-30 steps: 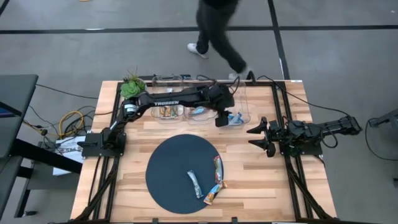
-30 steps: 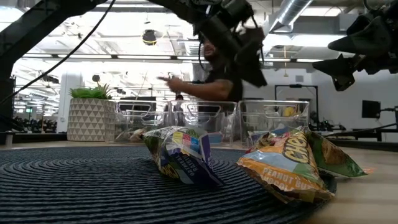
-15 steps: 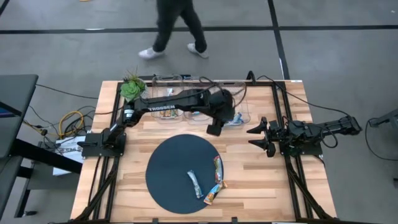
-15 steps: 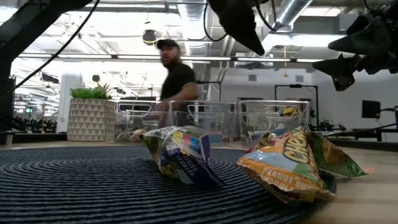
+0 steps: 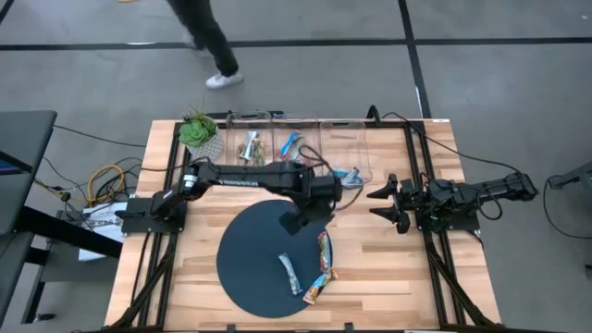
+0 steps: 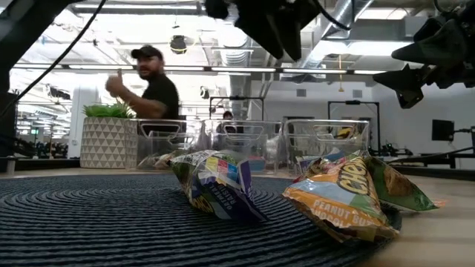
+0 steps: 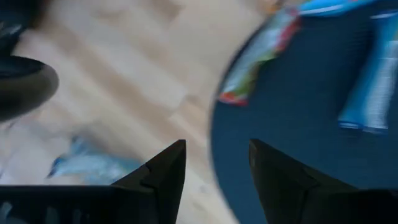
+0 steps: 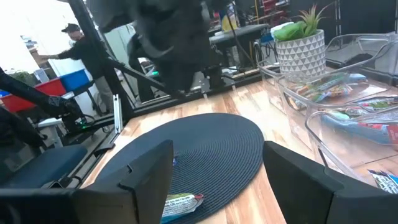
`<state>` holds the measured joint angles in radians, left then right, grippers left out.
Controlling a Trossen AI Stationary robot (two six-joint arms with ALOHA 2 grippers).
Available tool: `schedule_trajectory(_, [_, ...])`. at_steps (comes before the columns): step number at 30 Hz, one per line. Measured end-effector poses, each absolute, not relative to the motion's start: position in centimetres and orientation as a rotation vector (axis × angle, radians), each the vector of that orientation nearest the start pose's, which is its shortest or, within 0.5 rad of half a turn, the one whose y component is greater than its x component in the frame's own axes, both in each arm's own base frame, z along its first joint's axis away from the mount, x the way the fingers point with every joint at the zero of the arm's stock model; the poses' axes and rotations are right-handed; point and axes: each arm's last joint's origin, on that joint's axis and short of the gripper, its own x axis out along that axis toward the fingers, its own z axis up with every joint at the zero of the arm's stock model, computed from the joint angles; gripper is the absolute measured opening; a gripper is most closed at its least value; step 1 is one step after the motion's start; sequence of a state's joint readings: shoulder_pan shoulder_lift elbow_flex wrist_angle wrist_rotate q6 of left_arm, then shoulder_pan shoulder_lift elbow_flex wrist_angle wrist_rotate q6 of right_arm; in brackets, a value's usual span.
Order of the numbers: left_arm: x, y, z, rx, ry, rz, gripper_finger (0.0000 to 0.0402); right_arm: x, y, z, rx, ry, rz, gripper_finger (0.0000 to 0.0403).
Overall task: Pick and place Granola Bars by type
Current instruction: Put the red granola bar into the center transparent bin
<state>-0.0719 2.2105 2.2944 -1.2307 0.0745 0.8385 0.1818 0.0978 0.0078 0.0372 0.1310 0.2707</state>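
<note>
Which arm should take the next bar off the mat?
Left. The left gripper, open and empty, hangs over the round mat near the three granola bars. The right gripper waits open off the mat's right side.

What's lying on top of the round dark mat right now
Three granola bars lie on the round dark mat, toward its right side. The left gripper hovers over the mat's upper edge, hiding a small patch.
</note>
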Motion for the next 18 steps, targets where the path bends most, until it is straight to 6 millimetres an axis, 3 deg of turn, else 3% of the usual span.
schedule_trajectory(8, [44.9,-8.1,28.4,0.853,1.025,-0.771,0.0168,10.2,1.5,16.2,0.263,0.058,0.043,0.0244])
schedule_trajectory(18, [45.5,-11.3,22.5,1.097,0.972,-0.744,0.0169,10.2,1.5,16.2,0.262,0.058,0.043,0.0244])
